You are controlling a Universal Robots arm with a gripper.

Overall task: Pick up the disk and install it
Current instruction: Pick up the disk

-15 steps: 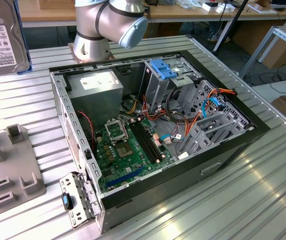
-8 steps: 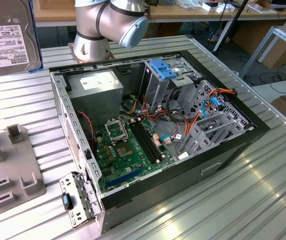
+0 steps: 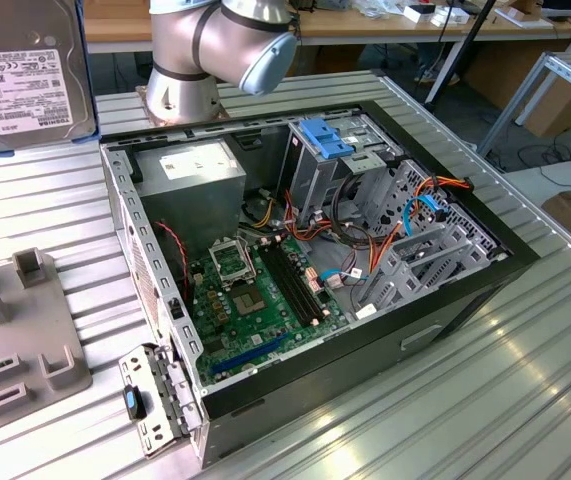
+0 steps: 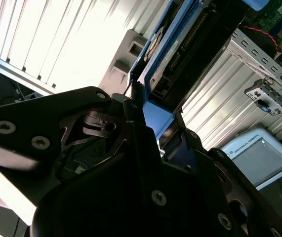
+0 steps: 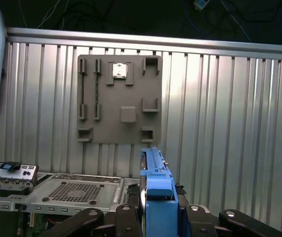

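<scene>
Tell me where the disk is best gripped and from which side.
Grip the disk at the end of its blue carrier rail, pinching across its thin thickness, approaching end-on. It is a flat slab, and the gripper holds it that way now.

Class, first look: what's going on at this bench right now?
A Universal Robots arm has its gripper shut on the disk, clamping it edge-on by its blue carrier rail. The disk is held upright outside the open computer case, so it is not yet installed. A grey fixture plate lies on the ribbed metal table beside the case.
</scene>
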